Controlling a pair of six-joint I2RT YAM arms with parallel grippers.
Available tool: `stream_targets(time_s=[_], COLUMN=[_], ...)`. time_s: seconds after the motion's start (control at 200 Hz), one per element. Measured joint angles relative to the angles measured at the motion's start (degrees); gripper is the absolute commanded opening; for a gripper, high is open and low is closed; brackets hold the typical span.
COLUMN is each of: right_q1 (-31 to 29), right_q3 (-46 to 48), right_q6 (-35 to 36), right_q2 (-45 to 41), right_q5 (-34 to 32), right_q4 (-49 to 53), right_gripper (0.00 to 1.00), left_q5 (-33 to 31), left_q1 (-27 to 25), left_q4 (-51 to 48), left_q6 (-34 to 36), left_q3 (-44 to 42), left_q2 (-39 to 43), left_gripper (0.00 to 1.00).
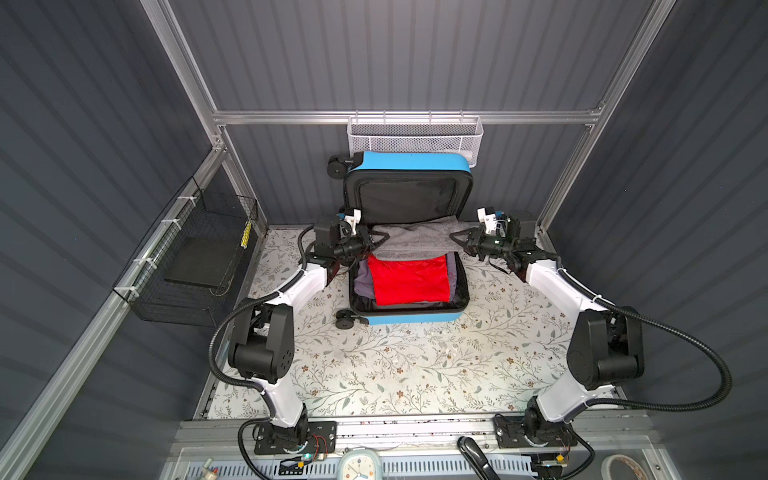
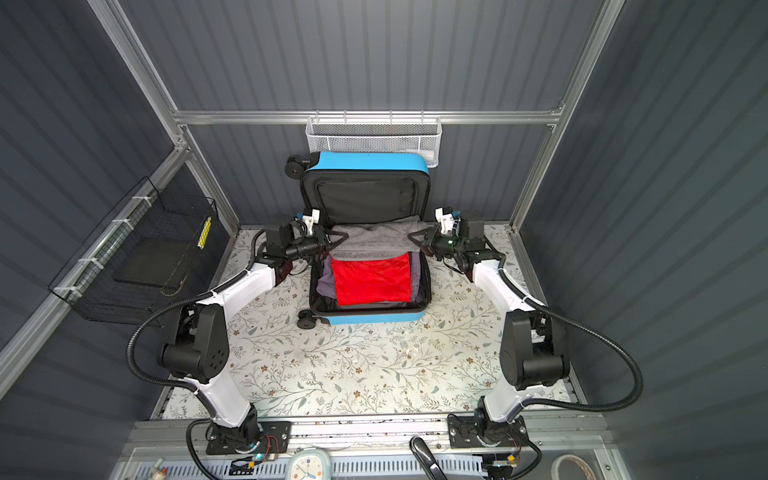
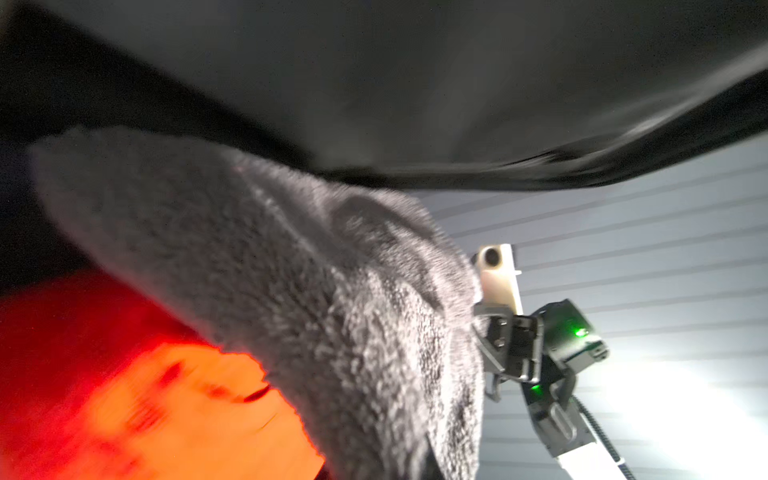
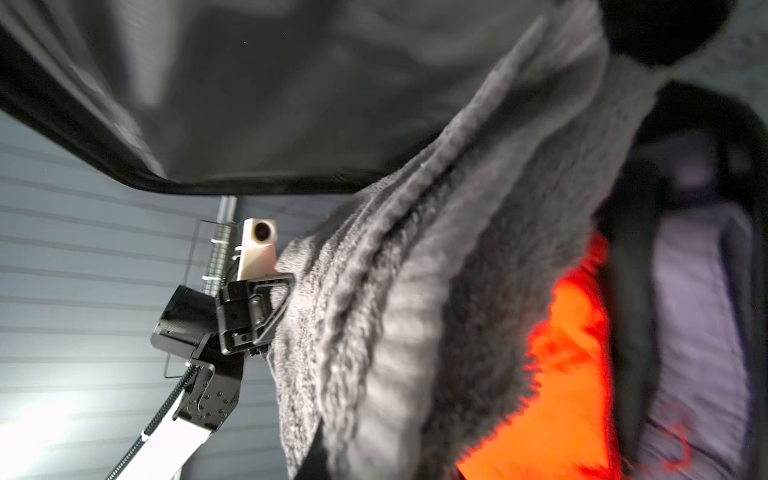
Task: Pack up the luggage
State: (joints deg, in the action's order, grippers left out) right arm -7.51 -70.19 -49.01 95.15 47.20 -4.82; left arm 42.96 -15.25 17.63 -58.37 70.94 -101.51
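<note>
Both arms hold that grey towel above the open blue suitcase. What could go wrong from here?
1. The towel spans nearly the width of the luggage, so an end may drape over a side and hang outside.
2. If the left gripper or right gripper lets go early, it could bunch up on the red garment.
3. The upright lid stands behind; a nudge might tip it.

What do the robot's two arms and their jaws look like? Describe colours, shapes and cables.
Both the left arm and right arm have white links between bulky black joint housings. A ribbed black hose loops along each. The jaws are black open triangular frames, each with a small white camera mount nearby. Green lights glow on the right wrist.
</note>
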Motion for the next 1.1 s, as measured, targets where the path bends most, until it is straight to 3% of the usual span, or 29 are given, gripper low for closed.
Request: stream_targets(time_s=[0.145, 0.185, 0.355, 0.525, 0.67, 0.75, 0.97, 1.101], right_q1=[-0.6, -0.7, -0.7, 0.0, 0.1, -0.1, -1.6, -1.9], right_q3=[9.0, 11.1, 15.8, 15.9, 15.7, 15.3, 14.8, 14.7], right_q6=[0.7, 0.7, 0.5, 0.9, 1.9, 2.2, 2.9, 3.9], right_q2=[0.4, 0.6, 0.6, 0.6, 0.6, 0.6, 0.3, -2.4], right_q5=[0.3, 0.4, -0.1, -0.9, -1.1, -1.1, -1.6, -2.8], right_q4=[-0.8, -1.1, -3.5, -3.2, -1.6, -0.6, 0.6, 3.6], right_gripper=[0.0, 0.0, 0.16, 0.44, 0.46, 0.43, 0.54, 0.64], left_q5=[0.5, 0.7, 0.7, -0.9, -3.2, -4.4, -7.6, -10.0], left_q1=[-0.1, -0.2, -0.3, 0.3, 0.6, 0.6, 1.5, 4.0], left_q4=[0.5, 0.9, 1.6, -0.1, -2.1, -3.9, -9.6, -14.0], left_q6=[0.8, 1.0, 2.5, 3.8, 5.5, 6.8, 10.7, 13.5], left_q3=[-7.7, -8.8, -11.5, -13.7, -15.2, -15.6, -15.8, -15.8], left_q2=[0.0, 0.0, 0.8, 4.5, 8.5, 9.9, 11.4, 14.2], left_gripper=[0.0, 0.05, 0.22, 0.2, 0.09, 0.11, 0.69, 0.93])
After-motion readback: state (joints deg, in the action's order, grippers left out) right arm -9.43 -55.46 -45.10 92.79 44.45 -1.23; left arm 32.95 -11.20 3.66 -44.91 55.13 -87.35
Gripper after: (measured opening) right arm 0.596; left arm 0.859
